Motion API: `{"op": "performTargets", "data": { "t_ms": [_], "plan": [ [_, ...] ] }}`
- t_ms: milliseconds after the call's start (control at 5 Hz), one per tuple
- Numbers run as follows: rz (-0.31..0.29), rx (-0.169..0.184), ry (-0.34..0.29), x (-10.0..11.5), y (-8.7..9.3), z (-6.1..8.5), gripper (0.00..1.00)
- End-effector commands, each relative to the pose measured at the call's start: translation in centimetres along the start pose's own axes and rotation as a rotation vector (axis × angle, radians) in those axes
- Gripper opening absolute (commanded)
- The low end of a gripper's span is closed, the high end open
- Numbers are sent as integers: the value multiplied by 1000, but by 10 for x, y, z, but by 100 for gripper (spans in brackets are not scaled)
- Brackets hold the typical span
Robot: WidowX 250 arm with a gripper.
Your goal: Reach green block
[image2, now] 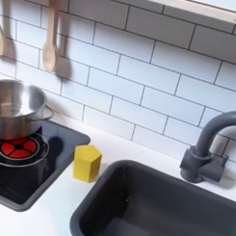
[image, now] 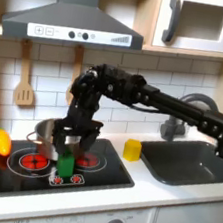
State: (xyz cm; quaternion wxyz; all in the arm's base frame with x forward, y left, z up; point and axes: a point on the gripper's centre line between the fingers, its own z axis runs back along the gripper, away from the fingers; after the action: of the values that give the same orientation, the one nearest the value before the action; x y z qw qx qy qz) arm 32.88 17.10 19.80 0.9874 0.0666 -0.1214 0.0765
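One black end effector (image: 71,140) directly above small bright green upright block (image: 66,164) (fingers spread wide, straddling its top), on black stovetop (image: 103,178), steel pot (image: 43,134) behind.

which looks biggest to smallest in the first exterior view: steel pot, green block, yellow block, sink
1. sink, clearly the largest
2. steel pot, partly hidden behind the hand
3. green block and yellow block: they look alike in size, and the green one stands nearer the camera, so no ranking between them
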Motion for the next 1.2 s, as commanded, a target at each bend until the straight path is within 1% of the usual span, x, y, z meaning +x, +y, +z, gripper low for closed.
{"op": "performTargets", "data": {
  "t_ms": [0,200,400,600,800,1000],
  "plan": [
    [-43,-27,24,6,-11,-14,100],
    [-66,-23,31,10,-15,-20,100],
    [-57,-10,38,12,-13,-24,100],
    [-50,-21,50,12,-15,-28,100],
    [-61,-26,56,12,-17,-32,100],
    [-59,-7,62,15,-13,-34,100]
  ]
}}
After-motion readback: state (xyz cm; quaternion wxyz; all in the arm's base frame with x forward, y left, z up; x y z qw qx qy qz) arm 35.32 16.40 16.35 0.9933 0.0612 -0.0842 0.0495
